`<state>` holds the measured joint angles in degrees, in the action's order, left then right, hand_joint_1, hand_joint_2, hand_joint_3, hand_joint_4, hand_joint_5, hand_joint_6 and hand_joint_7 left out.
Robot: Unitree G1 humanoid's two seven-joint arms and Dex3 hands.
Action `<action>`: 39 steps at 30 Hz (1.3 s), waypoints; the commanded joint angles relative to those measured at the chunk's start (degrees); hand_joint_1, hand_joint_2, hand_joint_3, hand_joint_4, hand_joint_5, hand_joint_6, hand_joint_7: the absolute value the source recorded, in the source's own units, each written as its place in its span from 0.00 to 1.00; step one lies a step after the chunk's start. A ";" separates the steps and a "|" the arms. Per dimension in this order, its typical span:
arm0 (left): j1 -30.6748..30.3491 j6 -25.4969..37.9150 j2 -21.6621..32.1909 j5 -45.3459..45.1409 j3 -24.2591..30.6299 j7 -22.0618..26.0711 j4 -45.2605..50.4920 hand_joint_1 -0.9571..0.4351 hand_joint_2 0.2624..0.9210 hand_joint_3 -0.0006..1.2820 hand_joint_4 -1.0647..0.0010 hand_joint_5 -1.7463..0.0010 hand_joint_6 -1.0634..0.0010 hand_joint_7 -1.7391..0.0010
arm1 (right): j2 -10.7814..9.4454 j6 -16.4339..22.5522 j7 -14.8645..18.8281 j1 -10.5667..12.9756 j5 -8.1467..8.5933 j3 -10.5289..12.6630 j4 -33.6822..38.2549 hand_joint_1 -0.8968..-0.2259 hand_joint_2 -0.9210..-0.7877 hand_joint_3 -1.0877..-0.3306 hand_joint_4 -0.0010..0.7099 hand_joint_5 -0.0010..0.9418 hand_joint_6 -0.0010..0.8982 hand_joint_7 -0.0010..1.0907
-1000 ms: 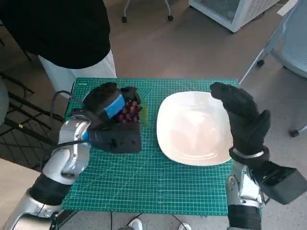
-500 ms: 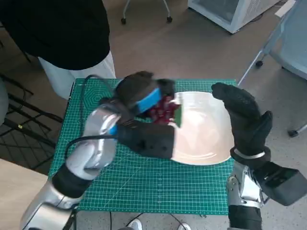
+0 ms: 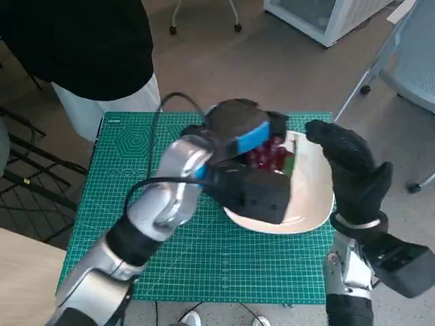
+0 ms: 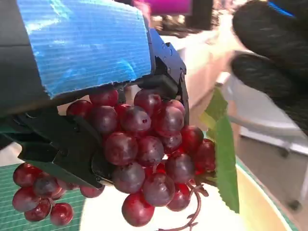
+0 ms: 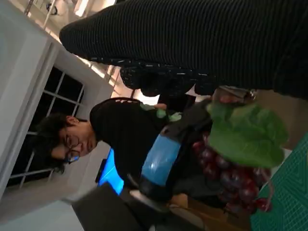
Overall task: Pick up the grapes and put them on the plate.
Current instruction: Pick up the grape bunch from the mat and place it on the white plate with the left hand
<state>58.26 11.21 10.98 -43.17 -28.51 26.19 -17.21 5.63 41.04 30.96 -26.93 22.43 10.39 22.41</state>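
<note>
The black fingers (image 4: pixel 62 154) of the left hand (image 3: pixel 241 136) are wrapped round the grapes (image 4: pixel 144 154), the dark red bunch hanging below them with its green leaf (image 4: pixel 224 154) trailing on the far side; the right hand (image 3: pixel 350 170) holds nothing, its gloved fingers loosely extended and upright at the plate's (image 3: pixel 312 204) right edge. A second ago the left hand and bunch were over the green mat (image 3: pixel 122 176), left of the plate; half a second ago they reached its left rim; now they hang over the middle of the plate, still gripped, apparently lifted clear of the white surface; so the carry looks all but done, with only lowering and letting go left. The plate sits toward the mat's right side, its right rim close to the table edge and to the waiting right hand, so room there is tight; to the left the mat gives a broad way back for the arm; a person (image 3: pixel 75 47) stands at the far left corner, clear of the plate.
</note>
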 commanded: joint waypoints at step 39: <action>1.34 -6.93 -4.95 9.46 0.09 0.08 -11.59 0.56 0.89 0.03 0.78 0.82 0.75 0.96 | 0.23 1.97 -4.49 2.59 -2.43 0.32 0.50 0.62 0.00 0.70 0.42 0.00 0.14 0.33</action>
<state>60.90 6.04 6.28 -35.24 -28.95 26.46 -27.19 5.84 43.73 26.37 -25.45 19.95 10.93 22.25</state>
